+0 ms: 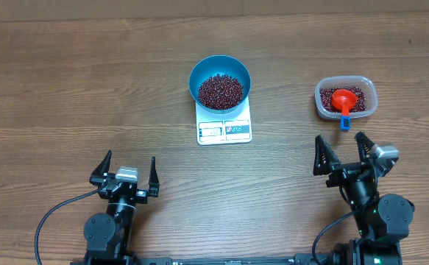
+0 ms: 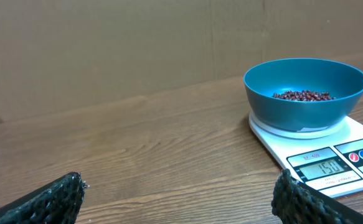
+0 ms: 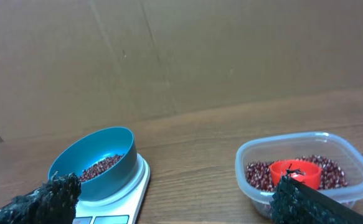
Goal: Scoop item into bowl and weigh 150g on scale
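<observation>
I see the bowl just above the centre of the overhead frame. It is round, deep, smooth blue plastic, and it sits on the upper part of the scale. The scale is a flat white rectangle whose long axis runs top to bottom in the frame. Its display strip faces the bottom edge, towards the arms. In the left wrist view the display reads 150.

The beans are tiny, glossy and dark red-brown, and they lie in a loose, shallow heap across the bowl's floor. More of them fill the container at upper right, a clear plastic tub with rounded corners and its long axis running left to right. It stands well apart from the scale.

An orange-red scoop lies in that tub with its round cup on the beans. Its handle points towards the bottom of the frame, and the blue end of the handle pokes out over the tub's lower rim.

Everything rests on a table of brown wood with grain running left to right.

The left gripper sits at lower left with its jaws spread wide, gripping nothing. Its black fingers look rough-textured in the wrist view. The right gripper is at lower right, just below the tub, and it too is released and empty.
</observation>
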